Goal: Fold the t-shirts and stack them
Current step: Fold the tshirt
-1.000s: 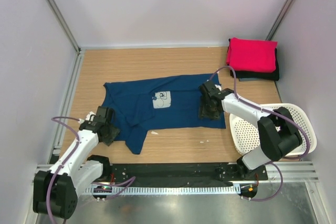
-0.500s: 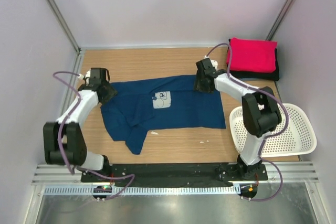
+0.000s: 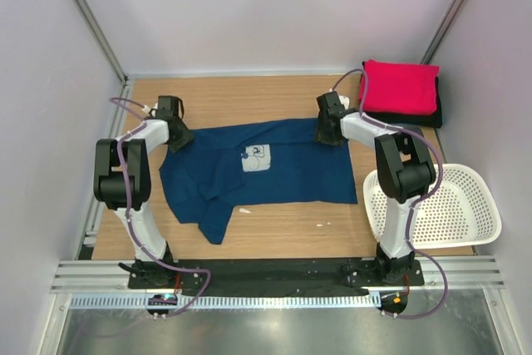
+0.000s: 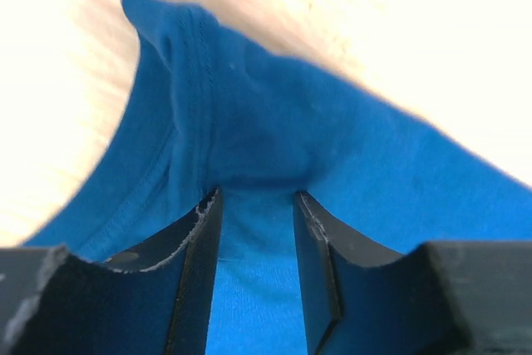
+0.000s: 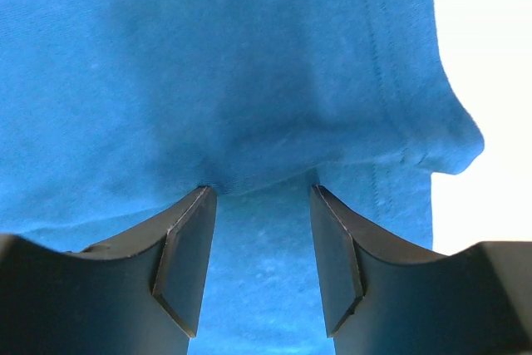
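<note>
A navy t-shirt (image 3: 283, 174) with a pale square print (image 3: 258, 157) lies spread across the wooden table. My left gripper (image 3: 176, 137) is down on its far left corner. In the left wrist view my gripper (image 4: 256, 195) is open, its tips pressing into the blue cloth (image 4: 274, 122), which puckers beyond them. My right gripper (image 3: 327, 130) rests on the far right corner. Its wrist view shows my gripper (image 5: 259, 189) open too, with the tips pressing on the cloth (image 5: 233, 64) beside the hemmed edge. A folded pink-red t-shirt (image 3: 399, 86) lies on a folded black t-shirt (image 3: 411, 119) at the back right.
A white perforated basket (image 3: 486, 205) sits at the right, near the right arm's base. A small white scrap (image 3: 243, 210) lies by the shirt's near hem. Grey walls close in the table on three sides.
My left gripper swung from the near left side of the table to the shirt's far left corner. My right gripper moved from the shirt's right middle to its far right corner.
</note>
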